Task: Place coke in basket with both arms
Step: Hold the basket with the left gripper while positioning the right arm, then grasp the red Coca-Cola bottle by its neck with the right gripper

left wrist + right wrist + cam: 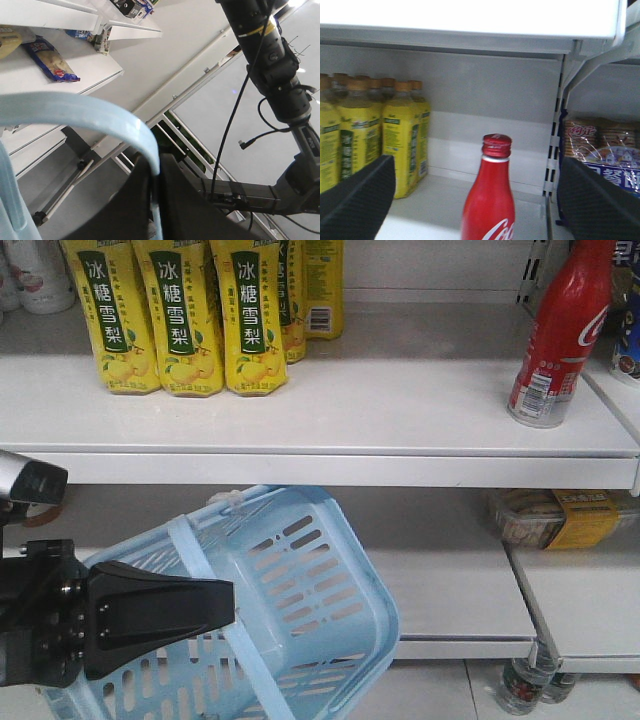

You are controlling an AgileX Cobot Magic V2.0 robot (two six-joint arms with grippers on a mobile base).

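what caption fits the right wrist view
Open black gripper fingers frame a red cola bottle on a white shelf beside yellow bottles

Readable labels, upper shelf (350, 410)
Yellow bottles (180, 315), far left: "冰糖雪梨" in vertical white characters. Coke (556, 340), right: partial white Coca-Cola script, barcode patch.

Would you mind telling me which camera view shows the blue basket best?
The exterior front-facing view: most of the tilted basket shows there, with its slotted walls, rim and a handle strap. The left wrist view shows only a curved pale blue strip of it, running between the dark left fingers. The right wrist view shows none of it.
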